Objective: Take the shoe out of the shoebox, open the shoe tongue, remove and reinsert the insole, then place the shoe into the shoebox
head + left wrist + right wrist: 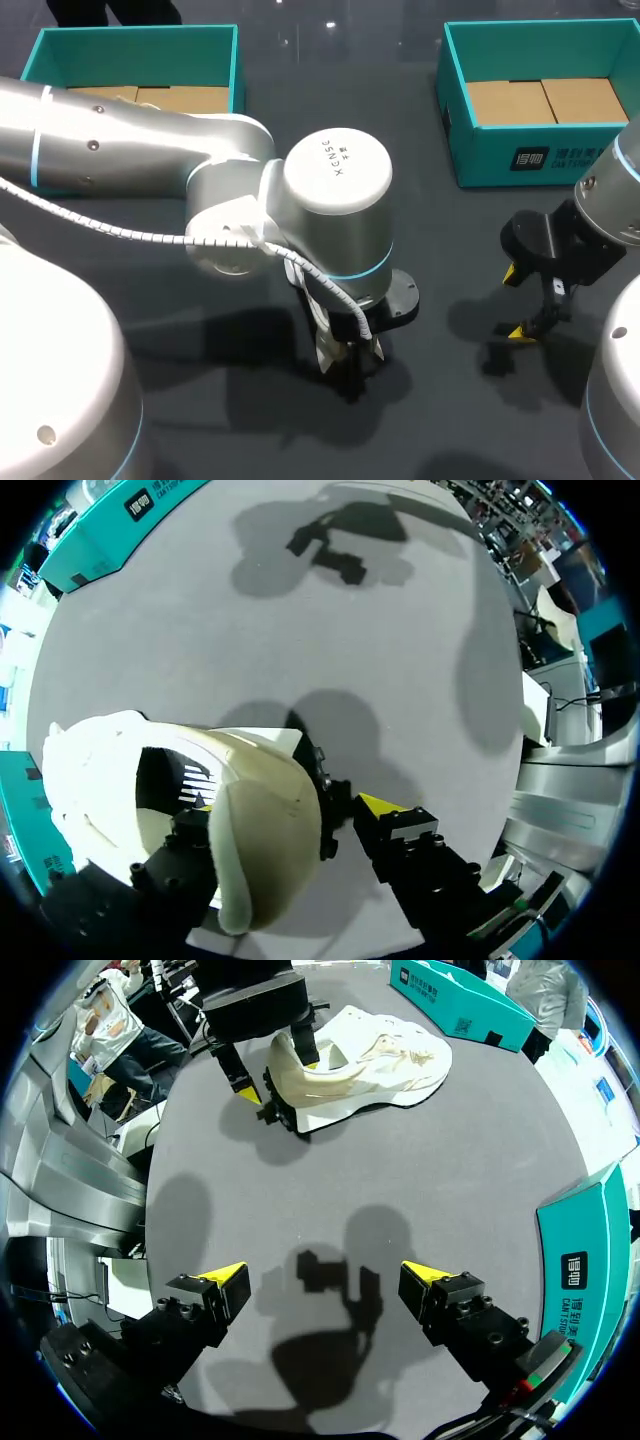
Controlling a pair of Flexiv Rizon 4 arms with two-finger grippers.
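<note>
**Left wrist view: shoe heel at the left gripper**

Cream shoe (110,760) stands upright on the dark table (480,1180), outside both teal shoeboxes, one (30,55) at the far left and one (540,155) at the far right. Its heel sits right at the left gripper (290,802); the heel is not clamped yet. Right gripper (325,1278) is spread wide and holds nothing, low over bare table. The shoe lies well to the left of it.

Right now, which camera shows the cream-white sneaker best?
Right wrist view: the whole cream-white sneaker lies on the table, with the left end effector straddling its heel. The left wrist view shows most of the shoe, close up. The head view hides nearly all of it under the left arm.
</note>
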